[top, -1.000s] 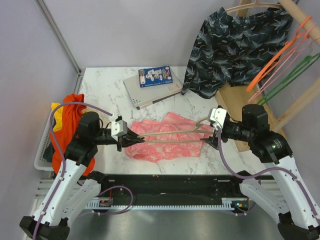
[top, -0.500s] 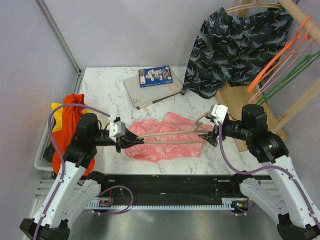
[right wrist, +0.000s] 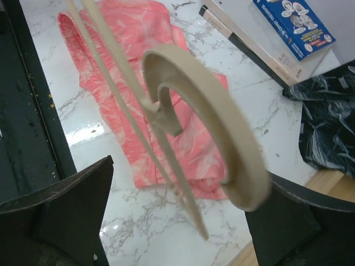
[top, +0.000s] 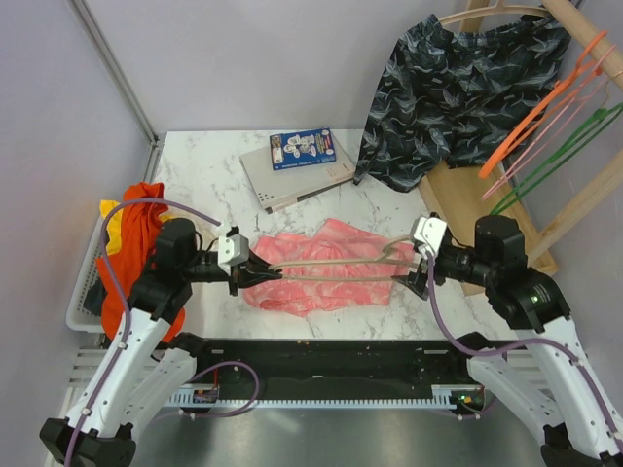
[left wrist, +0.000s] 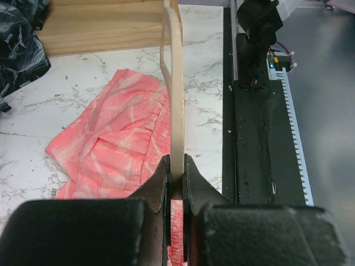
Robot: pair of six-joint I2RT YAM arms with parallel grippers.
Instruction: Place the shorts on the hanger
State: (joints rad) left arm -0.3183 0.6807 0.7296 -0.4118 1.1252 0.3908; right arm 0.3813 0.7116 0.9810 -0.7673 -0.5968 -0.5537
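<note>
Navy wave-print shorts [top: 458,92] at 1 o'clock, orange hanger [top: 545,112] & green hanger [top: 565,146] at 2. Blue booklet [top: 302,149] on grey book [top: 282,177] at 12; orange-red garment [top: 136,243] at 9.

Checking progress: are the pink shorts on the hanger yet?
No. The shorts lie crumpled on the table, beneath the hanger.

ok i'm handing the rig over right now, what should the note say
Left gripper: shut on one end of the hanger.
Right gripper: open, with the hanger's hook between its fingers, not gripped.
Shorts: crumpled on the table, under the hanger.
Done: hanger held at one end.
Left: get the shorts onto the hanger; none of that has started.
</note>
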